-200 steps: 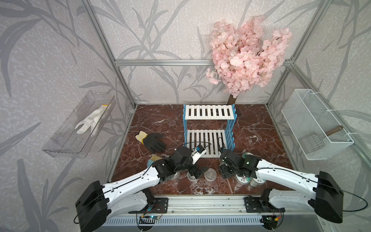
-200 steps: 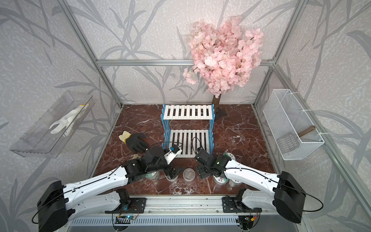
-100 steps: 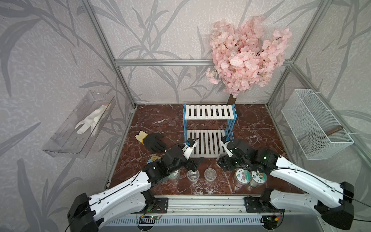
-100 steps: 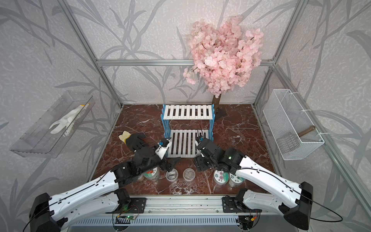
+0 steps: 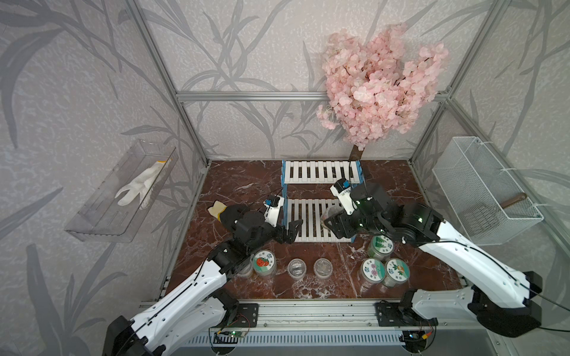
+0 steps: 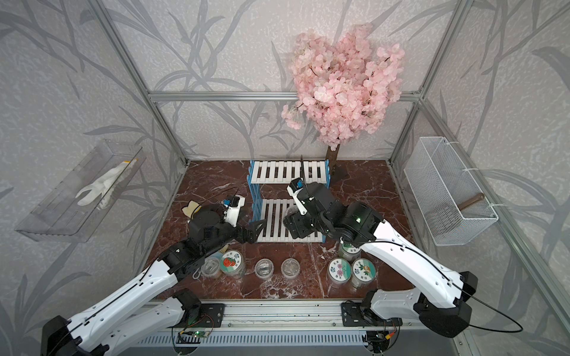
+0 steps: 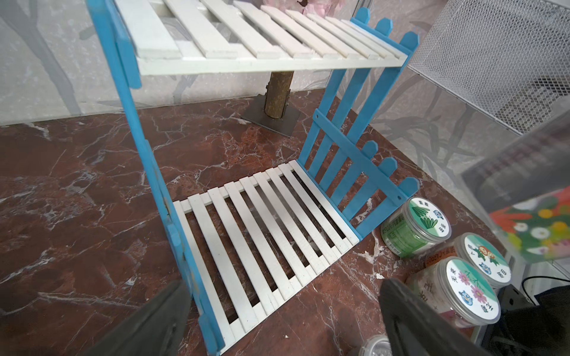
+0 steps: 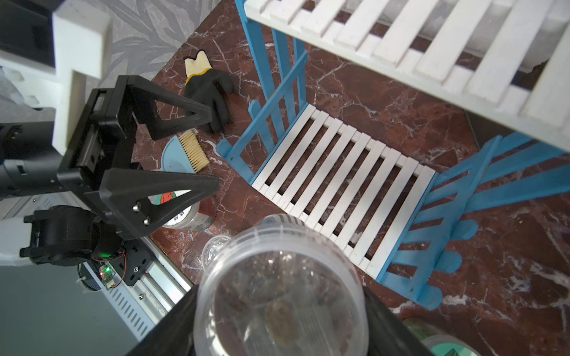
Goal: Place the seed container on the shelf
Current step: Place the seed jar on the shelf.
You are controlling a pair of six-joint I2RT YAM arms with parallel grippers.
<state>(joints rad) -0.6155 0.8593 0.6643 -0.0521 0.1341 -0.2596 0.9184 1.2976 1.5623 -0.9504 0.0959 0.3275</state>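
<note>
The shelf (image 5: 320,171) is a two-tier rack with blue side frames and white slatted boards, and it stands mid-floor in both top views. My right gripper (image 5: 331,220) is shut on the seed container (image 8: 280,286), a clear round jar with a clear lid and dark contents. The jar hangs over the right part of the lower board (image 6: 274,222), short of the upper board. My left gripper (image 5: 291,231) is open and empty at the shelf's left front corner, and it also shows in the right wrist view (image 8: 214,149). The lower board (image 7: 265,225) is bare.
Along the front stand a tomato-label jar (image 5: 264,263), three clear-lid jars (image 5: 296,267) and three labelled jars (image 5: 373,269). A black glove (image 5: 228,212) and a brush (image 8: 188,151) lie left of the shelf. The pink tree (image 5: 379,83) stands behind it, and a wire basket (image 5: 481,191) hangs on the right wall.
Both arms have risen and moved back from the front row toward the shelf. The right gripper has carried the container over the lower board. The left gripper has stayed open.
</note>
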